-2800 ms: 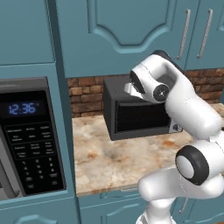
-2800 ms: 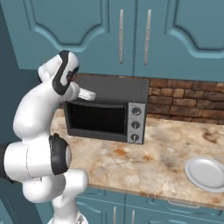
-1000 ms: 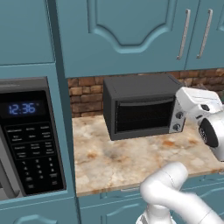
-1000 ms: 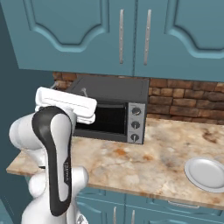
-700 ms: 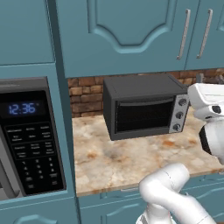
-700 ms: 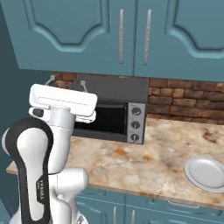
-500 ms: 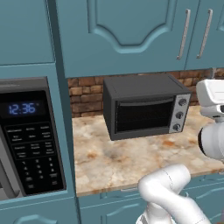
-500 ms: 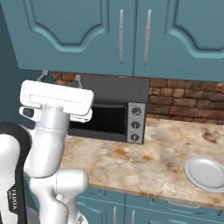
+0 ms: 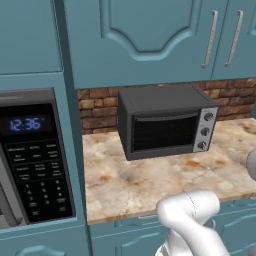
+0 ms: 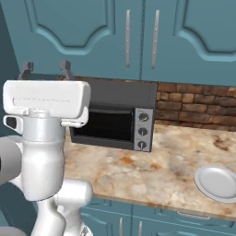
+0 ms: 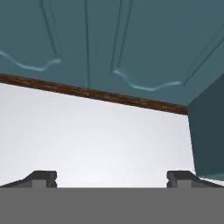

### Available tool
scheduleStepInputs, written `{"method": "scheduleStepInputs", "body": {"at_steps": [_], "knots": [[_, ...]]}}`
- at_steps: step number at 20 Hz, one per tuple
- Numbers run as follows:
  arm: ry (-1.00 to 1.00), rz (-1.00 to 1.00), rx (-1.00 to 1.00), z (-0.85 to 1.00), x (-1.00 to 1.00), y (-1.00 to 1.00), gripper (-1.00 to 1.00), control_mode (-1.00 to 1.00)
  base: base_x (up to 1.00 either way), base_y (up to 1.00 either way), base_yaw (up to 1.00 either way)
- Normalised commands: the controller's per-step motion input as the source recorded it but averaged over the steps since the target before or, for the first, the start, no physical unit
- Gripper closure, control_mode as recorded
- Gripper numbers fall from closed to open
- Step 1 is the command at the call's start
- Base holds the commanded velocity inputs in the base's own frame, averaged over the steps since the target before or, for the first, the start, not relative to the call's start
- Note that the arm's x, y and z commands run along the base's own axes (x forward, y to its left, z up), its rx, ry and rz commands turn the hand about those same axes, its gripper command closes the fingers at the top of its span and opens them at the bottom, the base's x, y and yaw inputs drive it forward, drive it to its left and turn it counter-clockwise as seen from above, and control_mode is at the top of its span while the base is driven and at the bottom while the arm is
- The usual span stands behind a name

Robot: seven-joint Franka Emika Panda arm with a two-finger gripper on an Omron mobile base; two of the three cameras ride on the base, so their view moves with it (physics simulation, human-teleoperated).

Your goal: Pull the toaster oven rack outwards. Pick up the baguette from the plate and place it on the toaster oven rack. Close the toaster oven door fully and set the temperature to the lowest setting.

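The toaster oven stands at the back of the counter, and its door with the dark window is shut upright. Three knobs sit on its silver side panel. The rack is hidden behind the door. A white plate lies at the counter's right end, and the baguette is out of view. My gripper is raised high in front of the oven's left part, fingers pointing up. It is open with nothing between the fingertips. In the hand view it faces the upper cabinets.
A black keypad microwave is built into the tall unit on the left. Blue upper cabinets hang over the counter. A brick backsplash runs behind the marbled countertop.
The hand has swung away from the oven front, risen and turned its fingers upward. It left the left base view to the right. The jaws stayed open.
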Motion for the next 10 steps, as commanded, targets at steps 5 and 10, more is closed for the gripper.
{"method": "scheduleStepInputs", "body": {"at_steps": [5, 10], "knots": [[0.06, -0.23, -0.43, -0.3, -0.19, -0.56, -1.0, -1.0, 0.0, 0.0, 0.0], [0.21, -0.12, -0.28, -0.53, -0.01, -0.44, -1.0, -1.0, 0.0, 0.0, 0.0]]}}
